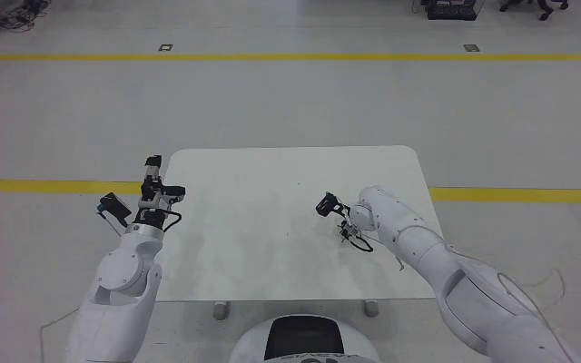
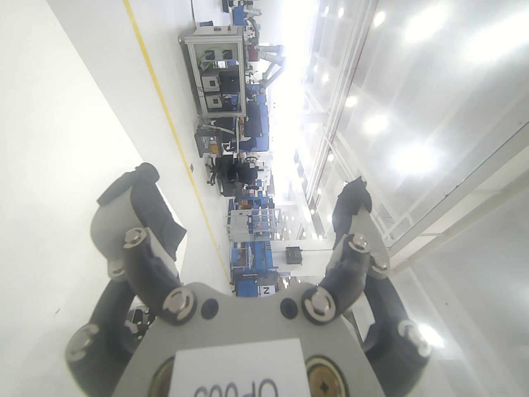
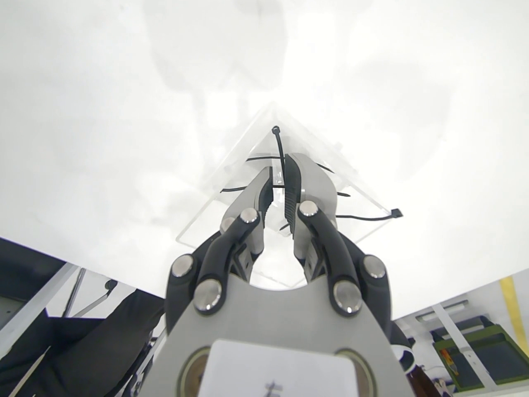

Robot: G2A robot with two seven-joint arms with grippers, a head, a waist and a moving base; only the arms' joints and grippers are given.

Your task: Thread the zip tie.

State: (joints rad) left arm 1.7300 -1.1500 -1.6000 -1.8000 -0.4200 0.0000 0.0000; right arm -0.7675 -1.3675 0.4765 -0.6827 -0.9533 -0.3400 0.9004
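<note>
Right pincer is low over a clear flat acrylic plate on the white desk. The plate lies in the desk's right half, nearer the middle than the right edge. Its jaws are narrowly apart, with a gap showing between the pads and nothing visibly clamped.

The thin black plastic zip tie lies on the plate. Its strap runs up between the fingertips, close to one pad. The long axis is roughly in line with the fingers, and the head lies just beyond the tips. A second black zip tie and other loose straps cross beside it.

Left pincer is raised at the desk's left edge, jaws wide apart and holding nothing, well apart from the ties. The right arm is clearly nearer.

The desk is smooth and glossy. The floor is pale with yellow lines, and there are workstations far behind.
</note>
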